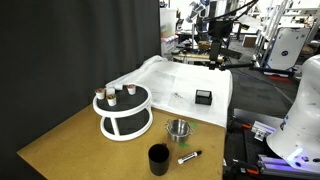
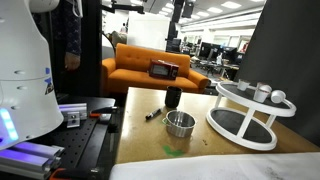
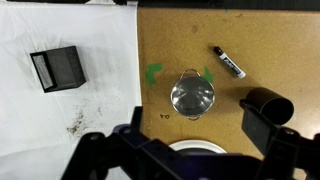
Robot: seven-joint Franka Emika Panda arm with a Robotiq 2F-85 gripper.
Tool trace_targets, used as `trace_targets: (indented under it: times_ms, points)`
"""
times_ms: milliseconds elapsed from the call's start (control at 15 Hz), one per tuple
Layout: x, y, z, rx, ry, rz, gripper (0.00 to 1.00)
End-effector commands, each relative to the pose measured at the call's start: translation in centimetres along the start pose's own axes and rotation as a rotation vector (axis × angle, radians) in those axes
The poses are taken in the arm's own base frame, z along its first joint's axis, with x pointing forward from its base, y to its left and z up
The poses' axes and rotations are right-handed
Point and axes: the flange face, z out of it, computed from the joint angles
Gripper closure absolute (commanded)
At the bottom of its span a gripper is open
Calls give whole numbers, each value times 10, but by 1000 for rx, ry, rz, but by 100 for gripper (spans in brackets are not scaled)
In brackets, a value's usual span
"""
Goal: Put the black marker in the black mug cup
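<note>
The black marker (image 3: pixel 228 62) lies flat on the brown table, with a white section along its body. It also shows in both exterior views (image 1: pixel 188 157) (image 2: pixel 153 114). The black mug cup (image 3: pixel 268 105) stands upright a short way from the marker, and shows in both exterior views (image 1: pixel 158 158) (image 2: pixel 173 97). My gripper (image 3: pixel 185 160) is high above the table, looking straight down. Its dark fingers are spread wide at the bottom of the wrist view, open and empty. It shows in both exterior views.
A shiny metal cup (image 3: pixel 192 97) stands between green tape marks, near the marker and mug. A small black box (image 3: pixel 58 69) sits on the white cloth (image 3: pixel 60 120). A white two-tier stand (image 1: pixel 123 112) holds small items. The table edge is close to the mug.
</note>
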Motion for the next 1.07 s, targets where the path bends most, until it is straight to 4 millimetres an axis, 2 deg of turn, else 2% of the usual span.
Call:
trace_targets:
  times_ms: [0, 533, 667, 1000]
  points:
    - [0, 0, -1, 0, -1, 0, 0]
    - [3, -1, -3, -11, 0, -17, 0]
    - [15, -12, 7, -19, -35, -113, 0]
    - [32, -40, 46, -57, -94, -404, 0]
